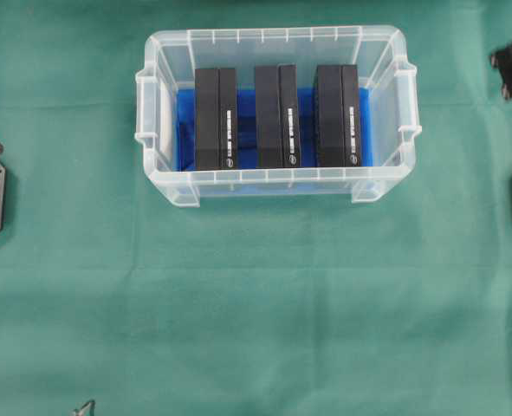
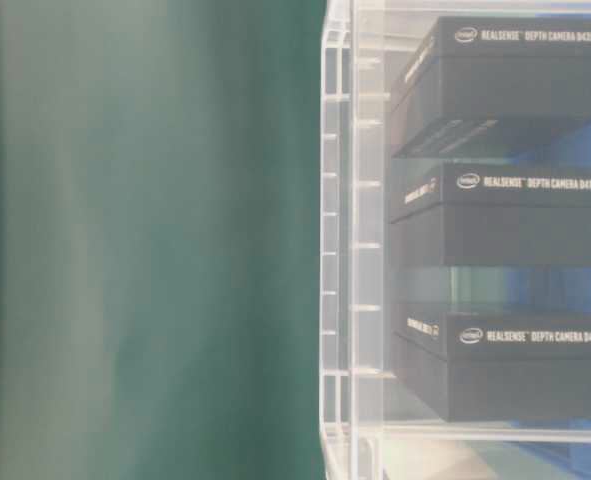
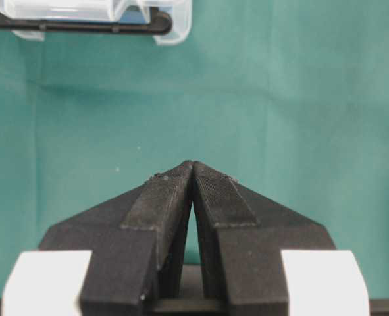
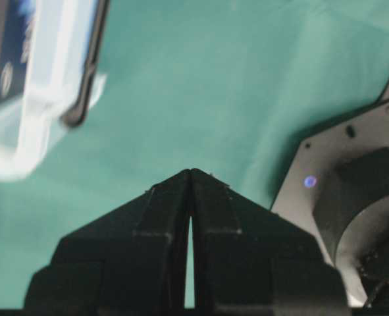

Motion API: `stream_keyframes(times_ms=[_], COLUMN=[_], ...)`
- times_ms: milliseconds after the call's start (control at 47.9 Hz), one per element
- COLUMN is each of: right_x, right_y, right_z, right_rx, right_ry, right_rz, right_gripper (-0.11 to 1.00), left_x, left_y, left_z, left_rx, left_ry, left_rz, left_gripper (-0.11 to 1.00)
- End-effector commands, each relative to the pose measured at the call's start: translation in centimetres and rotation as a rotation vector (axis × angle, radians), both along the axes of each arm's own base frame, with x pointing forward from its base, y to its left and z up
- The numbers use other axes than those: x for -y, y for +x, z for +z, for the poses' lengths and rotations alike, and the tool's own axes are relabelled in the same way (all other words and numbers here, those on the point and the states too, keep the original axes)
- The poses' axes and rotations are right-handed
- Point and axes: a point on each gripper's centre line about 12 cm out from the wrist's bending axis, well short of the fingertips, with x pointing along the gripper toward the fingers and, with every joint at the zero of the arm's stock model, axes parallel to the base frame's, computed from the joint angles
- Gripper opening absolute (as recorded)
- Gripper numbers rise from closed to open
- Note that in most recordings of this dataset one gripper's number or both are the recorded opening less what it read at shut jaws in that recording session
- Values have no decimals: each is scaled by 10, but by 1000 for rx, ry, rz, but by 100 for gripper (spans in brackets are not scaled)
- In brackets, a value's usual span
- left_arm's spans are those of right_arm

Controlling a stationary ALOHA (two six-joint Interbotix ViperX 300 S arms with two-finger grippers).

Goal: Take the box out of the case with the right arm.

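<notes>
Overhead exterior, one case (image 1: 277, 186), three black boxes (image 1: 277, 117) inside

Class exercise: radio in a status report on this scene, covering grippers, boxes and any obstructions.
Left gripper shut, empty. Right gripper shut, empty, over green cloth. Three black boxes upright in the case. Nothing blocking the open top.

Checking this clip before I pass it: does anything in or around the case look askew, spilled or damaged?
Nothing stands out. Three black boxes stand in a tidy row inside the case, which looks intact on the green cloth.
</notes>
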Motion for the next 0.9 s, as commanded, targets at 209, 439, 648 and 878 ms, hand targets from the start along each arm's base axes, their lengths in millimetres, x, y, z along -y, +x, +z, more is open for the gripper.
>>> stream_keyframes(times_ms=[209, 439, 648, 878], right_x=[23, 22, 21, 21], right_y=[4, 3, 2, 2], right_z=[6, 3, -1, -2], right_rx=[45, 36, 24, 24], right_ry=[-32, -22, -10, -3], right_rz=[-55, -55, -64, -68], right_gripper=[0, 0, 0, 10], left_x=[1, 1, 1, 1], left_y=[2, 2, 3, 2], left_z=[8, 8, 8, 8], left_rx=[23, 23, 23, 23], left_ry=[-2, -2, -2, -3], left_rz=[-2, -2, -2, -1], left_gripper=[2, 2, 2, 2])
